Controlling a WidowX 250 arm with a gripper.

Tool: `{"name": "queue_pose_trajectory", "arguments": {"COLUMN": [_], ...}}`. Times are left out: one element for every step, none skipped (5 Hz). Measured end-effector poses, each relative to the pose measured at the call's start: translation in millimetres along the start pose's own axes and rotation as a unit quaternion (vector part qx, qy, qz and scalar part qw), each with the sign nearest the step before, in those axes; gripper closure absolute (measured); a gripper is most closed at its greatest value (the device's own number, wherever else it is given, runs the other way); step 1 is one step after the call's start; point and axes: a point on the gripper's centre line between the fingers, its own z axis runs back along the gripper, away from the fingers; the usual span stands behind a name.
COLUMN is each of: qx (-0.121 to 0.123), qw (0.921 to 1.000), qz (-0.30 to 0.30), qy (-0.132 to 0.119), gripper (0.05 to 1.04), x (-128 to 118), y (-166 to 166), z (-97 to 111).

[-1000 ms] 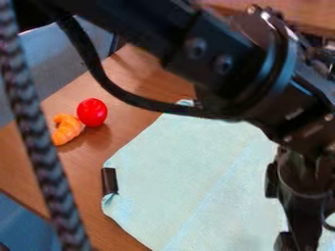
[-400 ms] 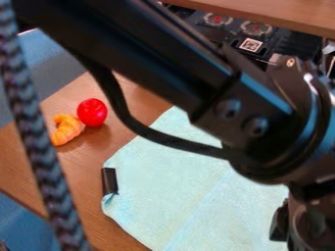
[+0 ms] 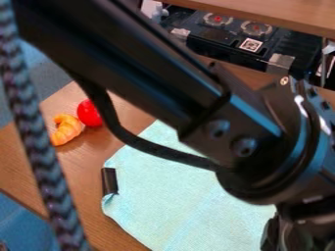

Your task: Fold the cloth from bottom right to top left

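Cloth (image 3: 183,206), pale blue-green, lies mostly flat on the brown wooden table (image 3: 85,196) in the low middle of the camera view, with a little curl at its left edge, just under a small dark block (image 3: 109,181). Big black arm (image 3: 131,63) crosses above it, and the gripper (image 3: 285,236) is at the bottom right, but I can't tell if its jaws are spread or pressed together. Up to the left, an orange croissant (image 3: 66,130) sits right beside a round red thing (image 3: 88,113).
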Motion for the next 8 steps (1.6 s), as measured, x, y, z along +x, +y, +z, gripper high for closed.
{"name": "queue_pose_trajectory", "arguments": {"qx": [0.005, -0.006, -0.01, -0.008, -0.011, -0.04, -0.091, -0.138], "qw": [0.9999, 0.9996, 0.9997, 0.9997, 0.9997, 0.999, 0.9945, 0.9852], "qz": [-0.013, -0.022, -0.013, -0.005, -0.001, 0.009, 0.049, 0.097], "qy": [-0.006, -0.015, -0.02, -0.021, -0.021, -0.016, -0.017, -0.03], "gripper": [0.084, 0.127, 0.409, 0.714, 0.922, 1.015, 1.027, 1.028], "x": [1.7, 4.7, 2.5, 2.3, 1.9, -2.0, 0.3, 6.9], "y": [-6.5, -11.7, -10.4, -8.8, -8.8, -7.0, 15.6, 48.4], "z": [-3.3, -8.7, -16.2, -18.0, -17.8, -16.8, -3.4, 13.1]}}
